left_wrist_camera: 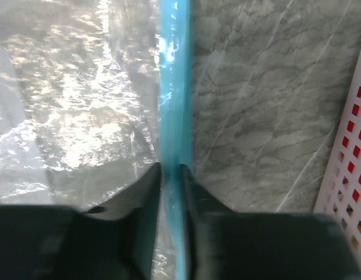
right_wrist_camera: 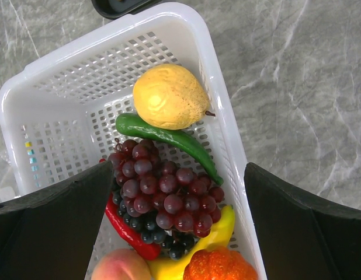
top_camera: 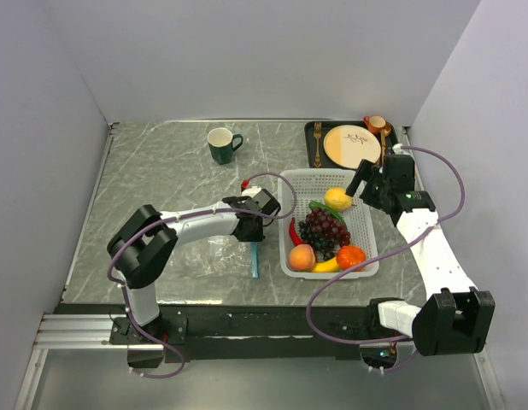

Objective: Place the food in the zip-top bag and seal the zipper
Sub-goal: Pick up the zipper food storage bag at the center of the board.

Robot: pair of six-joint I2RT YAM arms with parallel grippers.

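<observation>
Grey marble tabletop: zipper runs up mid-frame from my left pincer, closing on it; right pincer gapes above food.

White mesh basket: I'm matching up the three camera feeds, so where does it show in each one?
Top external: white mesh basket right of centre.
Left wrist: basket only as a lattice strip at the right edge.
Right wrist: basket fills the middle, seen from above.
Shared landmark: grey marbled tabletop borders it in all three.
</observation>
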